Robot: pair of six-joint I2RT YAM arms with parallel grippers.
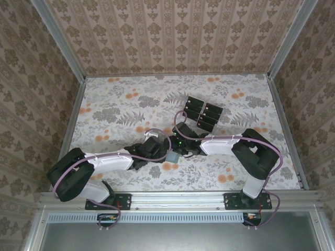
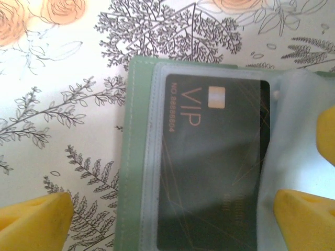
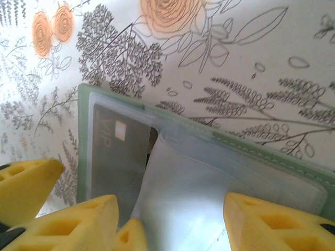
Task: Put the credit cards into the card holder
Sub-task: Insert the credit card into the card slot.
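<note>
Card holder (image 2: pixel 137 157): lies open and flat on the floral surface (image 1: pixel 120 104), mid-table, where the two arms meet. One black VIP card (image 2: pixel 209 167) sits inside its clear sleeve (image 3: pixel 209 183), almost fully seated. The other credit cards (image 1: pixel 203 114) lie in two short rows further back, well apart from the holder.

Left gripper (image 2: pixel 167 225): jaws apart, straddling the holder. One yellow finger is over bare surface and the other over the sleeve. Nothing is clamped.

Right gripper (image 3: pixel 175 225): jaws also apart, low over the loose sleeve pages. I cannot tell whether a fingertip touches the plastic.

Handling judgement:
- The cards look light, stiff, thin and smooth. They are hard to lift off a flat surface, so pinch across the short edges or tip one up by an edge first.
- The holder looks soft and floppy, and its sleeves are slippery film that will buckle.
- One jaw should likely pin the green cover near the spine while the other feeds a card into the sleeve mouth.
- The holder will probably skid if it is not held down.
</note>
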